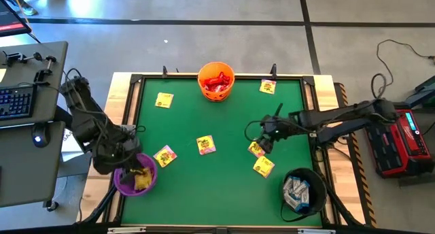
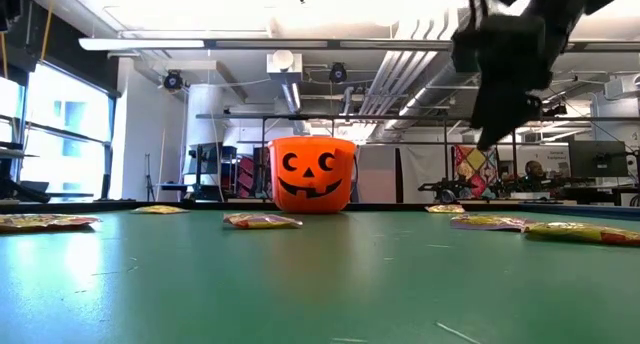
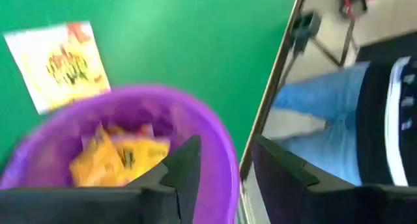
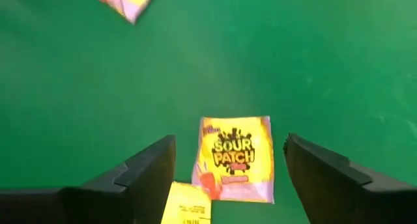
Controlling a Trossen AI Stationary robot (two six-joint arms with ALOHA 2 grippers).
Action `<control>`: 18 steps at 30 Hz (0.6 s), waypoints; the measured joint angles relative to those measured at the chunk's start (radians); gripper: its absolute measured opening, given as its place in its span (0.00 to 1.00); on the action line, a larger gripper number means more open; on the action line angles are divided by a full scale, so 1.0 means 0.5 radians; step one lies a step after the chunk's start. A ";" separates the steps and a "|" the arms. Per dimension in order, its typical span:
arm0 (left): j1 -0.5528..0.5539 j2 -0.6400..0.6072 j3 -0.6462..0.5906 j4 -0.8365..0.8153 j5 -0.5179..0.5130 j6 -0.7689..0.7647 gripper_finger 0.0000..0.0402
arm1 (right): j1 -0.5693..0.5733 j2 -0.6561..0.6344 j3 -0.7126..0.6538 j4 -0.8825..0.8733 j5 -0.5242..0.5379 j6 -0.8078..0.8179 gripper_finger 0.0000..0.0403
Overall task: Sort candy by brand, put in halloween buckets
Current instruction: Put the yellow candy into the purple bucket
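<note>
the candy on the green table [image 1: 204, 111] is flat yellow packets printed with a black-and-red sour patch logo; the one under the right gripper [image 4: 236, 157] shows a pink lower edge. six yellow packets lie loose in the high view: at 11 o'clock [image 1: 164, 100], at 1 o'clock [image 1: 268, 86], two near centre [image 1: 205, 145] [image 1: 164, 155], and two at 4 o'clock [image 1: 256, 149] [image 1: 264, 166].

three buckets stand: the orange bucket [image 1: 216, 81] with a black pumpkin face at 12 o'clock holds red packets, the purple bucket [image 1: 134, 173] at 8 o'clock holds yellow ones, the black bucket [image 1: 304, 190] at 5 o'clock holds white-blue ones.

the right gripper [image 1: 265, 140] reaches in from 3 o'clock, jaws wide apart over a packet, holding nothing. the left gripper [image 3: 221, 165] hangs over the purple bucket's rim, jaws apart and empty.
</note>
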 joint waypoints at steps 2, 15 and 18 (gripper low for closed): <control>0.063 -0.023 0.000 0.015 -0.047 0.077 0.30 | -0.006 0.090 -0.001 0.015 -0.035 -0.047 0.68; 0.518 -0.051 0.000 0.395 -0.076 0.723 0.17 | -0.060 0.730 -0.001 0.254 -0.038 -0.114 0.66; 0.609 -0.051 0.000 0.470 -0.058 0.844 0.15 | -0.059 0.785 0.002 0.262 -0.047 -0.118 0.58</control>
